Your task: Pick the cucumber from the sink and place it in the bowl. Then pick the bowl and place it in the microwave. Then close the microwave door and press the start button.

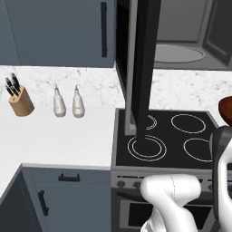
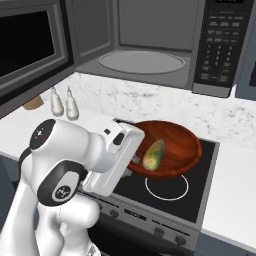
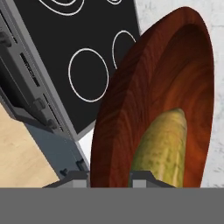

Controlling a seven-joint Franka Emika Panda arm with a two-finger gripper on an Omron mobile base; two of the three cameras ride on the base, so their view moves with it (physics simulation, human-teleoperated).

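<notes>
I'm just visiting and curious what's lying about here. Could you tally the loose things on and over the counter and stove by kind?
Knife block: 1
Shaker bottles: 2
Bowl, held up over the stove by the claw: 1
Cucumber, lying in the bowl: 1
Total: 5

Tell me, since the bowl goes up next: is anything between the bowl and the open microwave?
Nothing I can see. In the right base view, only air and marble wall separate the bowl from the microwave cavity above.
</notes>
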